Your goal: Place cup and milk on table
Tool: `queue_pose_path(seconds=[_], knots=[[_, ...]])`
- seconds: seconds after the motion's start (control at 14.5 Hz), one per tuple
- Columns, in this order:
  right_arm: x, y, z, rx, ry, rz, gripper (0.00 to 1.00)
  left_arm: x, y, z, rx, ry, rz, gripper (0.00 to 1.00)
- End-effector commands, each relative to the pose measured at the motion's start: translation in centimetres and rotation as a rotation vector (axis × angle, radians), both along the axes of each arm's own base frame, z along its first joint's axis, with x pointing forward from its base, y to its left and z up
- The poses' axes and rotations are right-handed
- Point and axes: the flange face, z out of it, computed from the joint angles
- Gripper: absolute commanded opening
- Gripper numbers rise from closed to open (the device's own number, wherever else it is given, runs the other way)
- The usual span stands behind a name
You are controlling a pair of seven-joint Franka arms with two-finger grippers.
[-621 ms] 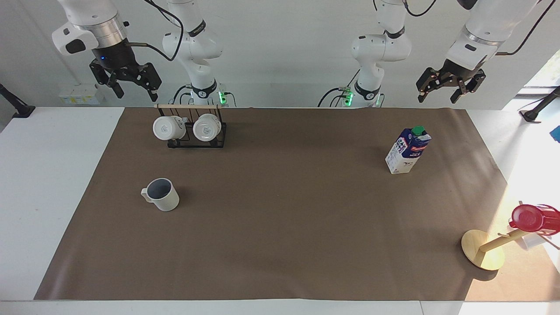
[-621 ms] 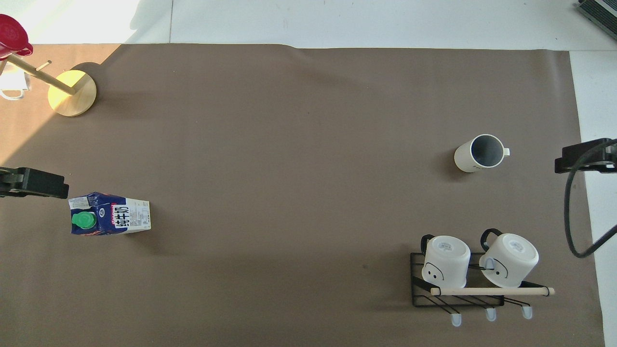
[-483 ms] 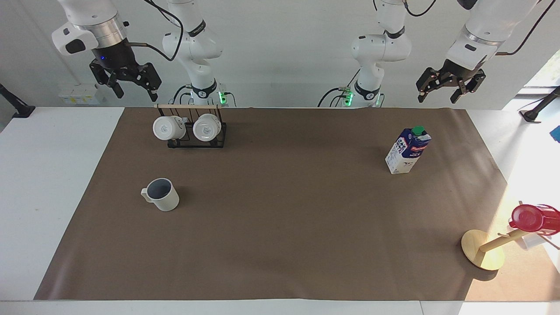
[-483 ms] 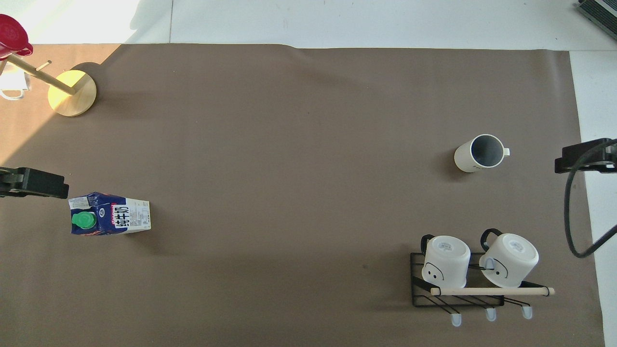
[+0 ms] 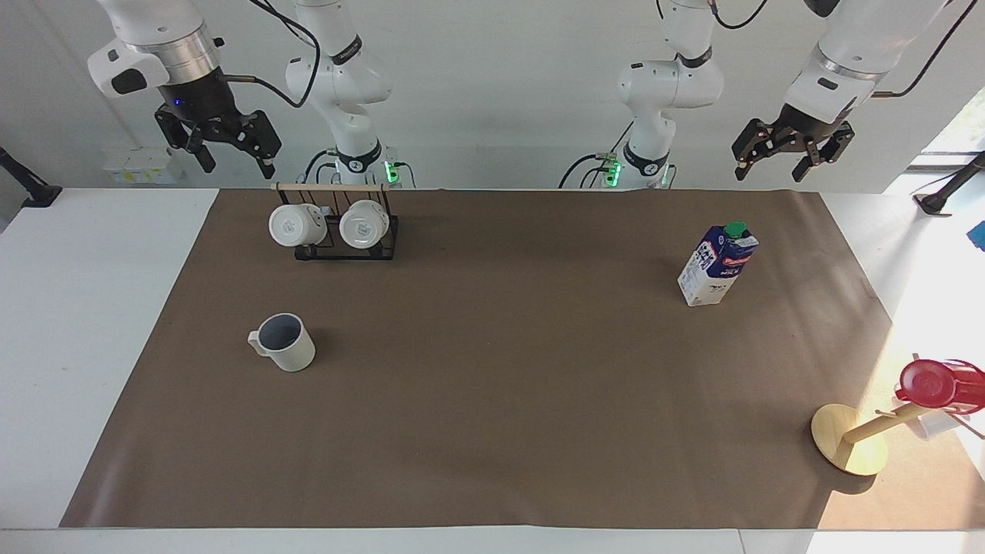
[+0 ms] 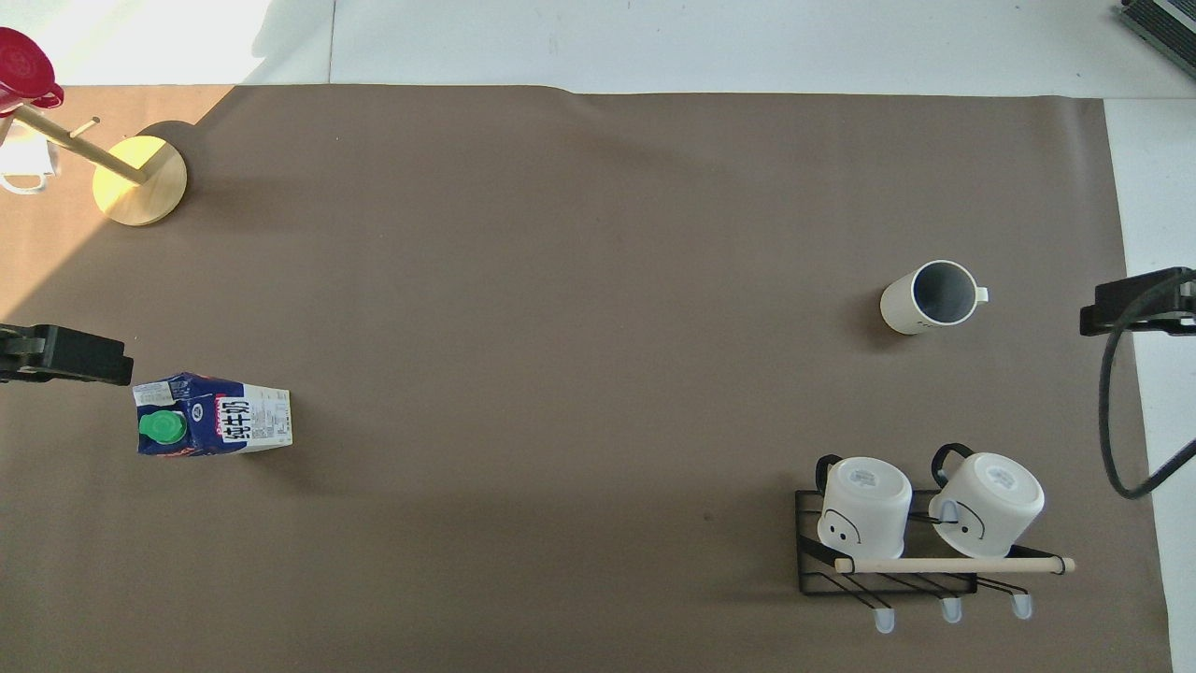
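Right gripper (image 5: 228,151) hangs at upper left, spread and empty like the left gripper (image 5: 794,158); cup (image 5: 285,343) and milk (image 5: 717,265) stand placed.

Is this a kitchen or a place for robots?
Probably a robot lab set up like a kitchen table. Two white arms with black claws, left claw and right claw, hang open over a brown mat with a milk carton and mug.

A white table (image 5: 92,308) carries a brown mat (image 5: 492,400) across mid-frame. On the mat: cup (image 5: 283,342) lower left, mug rack (image 5: 338,231) upper left, milk (image 5: 717,265) upper right, wooden stand (image 5: 846,446) lower right
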Motion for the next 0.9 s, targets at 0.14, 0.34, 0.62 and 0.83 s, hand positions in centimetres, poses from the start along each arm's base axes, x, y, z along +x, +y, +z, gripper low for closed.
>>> queue_pose_path(seconds=[0.14, 0.34, 0.62, 0.83], knots=[[-0.42, -0.31, -0.03, 0.024, 0.008, 0.014, 1.00, -0.28, 0.27, 0.25, 0.008, 0.004, 0.007, 1.00], [-0.34, -0.24, -0.10, 0.024, 0.008, 0.017, 1.00, -0.35, 0.28, 0.20, 0.009, 0.010, 0.007, 1.00], [-0.36, -0.15, -0.11, 0.024, 0.010, 0.017, 1.00, -0.33, 0.97, 0.10, 0.009, 0.014, 0.021, 1.00], [-0.43, -0.15, -0.04, 0.024, 0.010, 0.019, 1.00, -0.09, 0.87, 0.25, 0.008, -0.004, 0.024, 1.00]])
